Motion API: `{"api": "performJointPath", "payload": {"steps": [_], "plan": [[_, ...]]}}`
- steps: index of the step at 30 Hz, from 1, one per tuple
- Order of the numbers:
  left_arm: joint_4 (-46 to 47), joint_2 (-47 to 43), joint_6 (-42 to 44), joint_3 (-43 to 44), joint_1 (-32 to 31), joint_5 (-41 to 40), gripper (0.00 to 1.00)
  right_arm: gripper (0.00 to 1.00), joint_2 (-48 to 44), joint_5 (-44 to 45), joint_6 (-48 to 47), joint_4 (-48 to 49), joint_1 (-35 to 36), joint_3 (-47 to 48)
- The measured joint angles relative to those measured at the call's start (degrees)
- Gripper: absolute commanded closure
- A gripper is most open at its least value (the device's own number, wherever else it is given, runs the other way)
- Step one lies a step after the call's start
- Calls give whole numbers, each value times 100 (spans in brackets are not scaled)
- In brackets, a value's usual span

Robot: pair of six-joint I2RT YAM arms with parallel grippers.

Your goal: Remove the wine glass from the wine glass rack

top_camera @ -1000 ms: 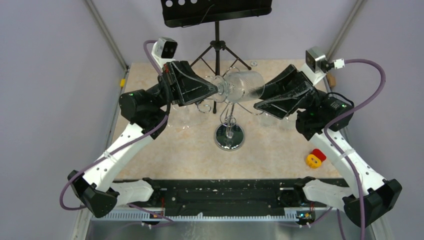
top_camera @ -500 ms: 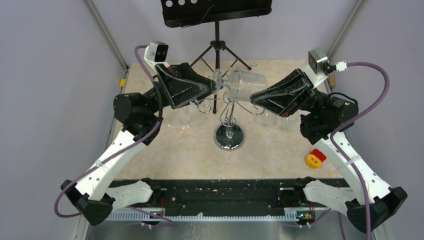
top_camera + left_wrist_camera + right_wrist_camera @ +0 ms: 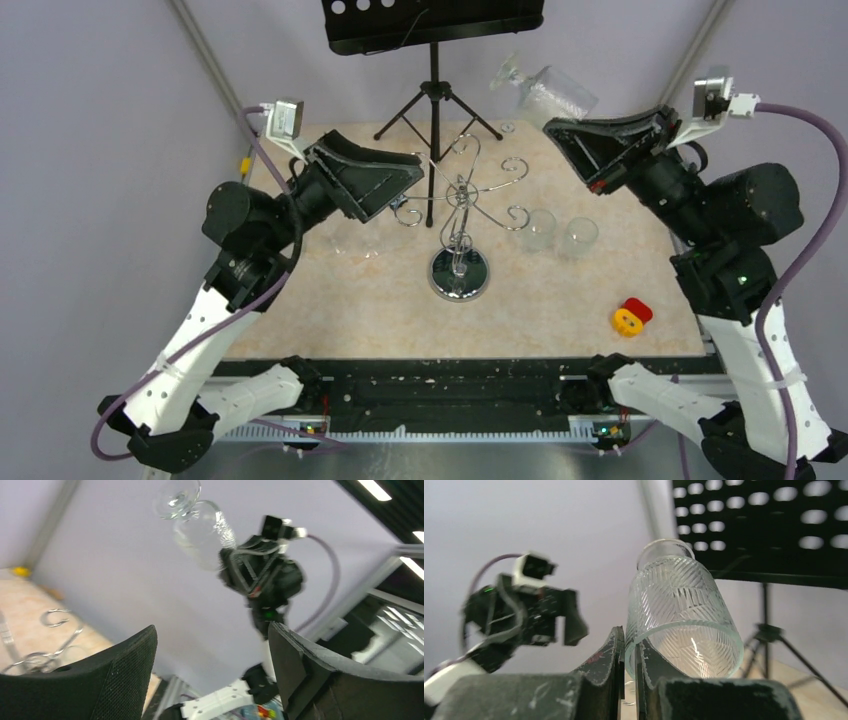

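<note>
The wine glass [image 3: 553, 95] is clear with a ribbed bowl and hangs in the air at the back right, well away from the rack, foot pointing left. My right gripper [image 3: 553, 124] is shut on its rim, one finger inside the bowl and one outside, as the right wrist view shows: wine glass [image 3: 684, 615], gripper [image 3: 630, 647]. The chrome wine glass rack [image 3: 459, 272] stands mid-table, and I see no glass on its curled hooks. My left gripper [image 3: 405, 176] is open and empty just left of the rack's arms. In its wrist view the gripper [image 3: 212, 630] frames the raised wine glass [image 3: 200, 527].
A black tripod music stand [image 3: 432, 20] stands behind the rack, close to the lifted glass. Two clear tumblers [image 3: 540, 228] [image 3: 580, 235] sit right of the rack. A red and yellow toy [image 3: 631, 317] lies near the front right.
My left gripper opened, let go of the glass's stem end and stayed near the rack. My right gripper shut on the rim and carried the glass up and to the back right, away from the rack.
</note>
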Motion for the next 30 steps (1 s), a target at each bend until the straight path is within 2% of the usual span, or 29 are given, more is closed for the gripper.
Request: {"api": "performJointPath", "payload": {"steps": [5,9,12,17,21,30], "plan": [[-1449,120,1276,339,0,-907,15,100,354,2295,-1126,-2245,2,1137],[-2262,179,1928,420,0,-1611,15,100,848,4269,-1585,-3550,-13,1624],[-2804,201,2302,485,0,-2162,15,100,1381,5206,-1703,-4207,-319,1628],[-3340,90,2675,494,2,-3036,15,100,2199,5431,-1698,-4387,-1576,588],[-3399,-175,2830,400,2,-3357,15,100,2728,5353,-1596,-4546,-2337,-361],[-3421,-356,3117,334,2,-3515,15,100,2859,4570,-1342,-4426,-2804,-680]]}}
